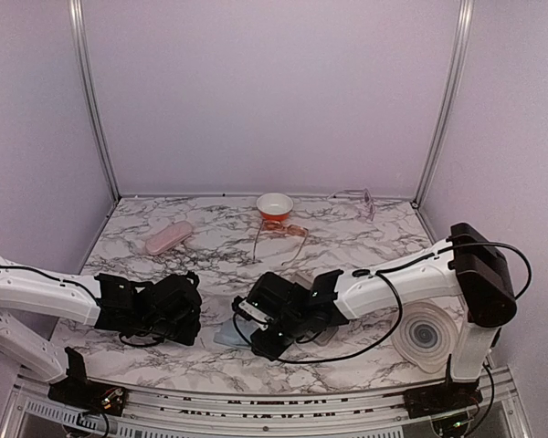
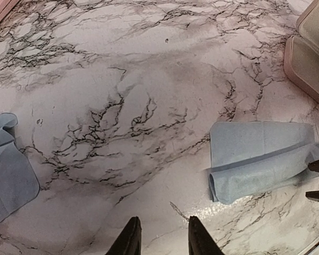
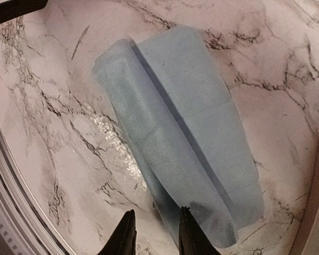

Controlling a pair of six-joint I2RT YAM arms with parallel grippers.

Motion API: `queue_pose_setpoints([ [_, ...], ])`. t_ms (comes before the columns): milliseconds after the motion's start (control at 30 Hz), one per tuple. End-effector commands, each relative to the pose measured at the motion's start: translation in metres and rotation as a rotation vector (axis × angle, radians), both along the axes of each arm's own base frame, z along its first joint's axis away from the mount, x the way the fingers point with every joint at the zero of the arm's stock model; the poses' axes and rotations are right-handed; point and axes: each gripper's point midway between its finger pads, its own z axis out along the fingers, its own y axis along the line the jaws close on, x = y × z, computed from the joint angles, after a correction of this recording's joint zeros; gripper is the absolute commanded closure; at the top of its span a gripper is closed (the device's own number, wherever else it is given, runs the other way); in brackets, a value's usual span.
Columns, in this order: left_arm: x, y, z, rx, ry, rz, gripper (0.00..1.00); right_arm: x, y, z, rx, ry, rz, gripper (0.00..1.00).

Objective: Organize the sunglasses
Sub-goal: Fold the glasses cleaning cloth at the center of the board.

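Top external view: the orange sunglasses [image 1: 290, 232], a thin wire pair with orange-brown lenses, lie on the marble table [image 1: 365, 239] just in front of a red-and-white bowl [image 1: 274, 205], temples spread toward the arms. The pale sunglasses [image 1: 361, 195], nearly clear and hard to make out, sit near the back right corner, well apart from the first pair. Neither pair is touched by an arm. A pink case [image 1: 167, 237] lies closed at the left rear. Both arms reach low over the near middle of the table. The left gripper [image 2: 164, 220] hangs over bare marble with its jaws a narrow gap apart and nothing between them. The right gripper [image 3: 157, 211], jaws likewise slightly parted, hovers at the near end of a folded blue cloth [image 3: 186, 133]; one finger [image 3: 189, 234] overlaps the cloth's edge, the other stands over marble, and no grip on the fabric shows.
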Motion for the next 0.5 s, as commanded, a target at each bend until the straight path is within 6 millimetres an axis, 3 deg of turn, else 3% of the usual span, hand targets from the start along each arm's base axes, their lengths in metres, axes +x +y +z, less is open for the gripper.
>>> queue_pose_setpoints([
  [0, 0.002, -0.001, 0.001, -0.007, -0.004, 0.006, 0.69, 0.010, 0.006, 0.004, 0.018, -0.008, -0.016, 0.73],
  [467, 0.000, -0.004, -0.002, -0.011, 0.010, 0.000, 0.70, 0.029, 0.006, 0.000, 0.029, -0.023, -0.055, 0.73],
])
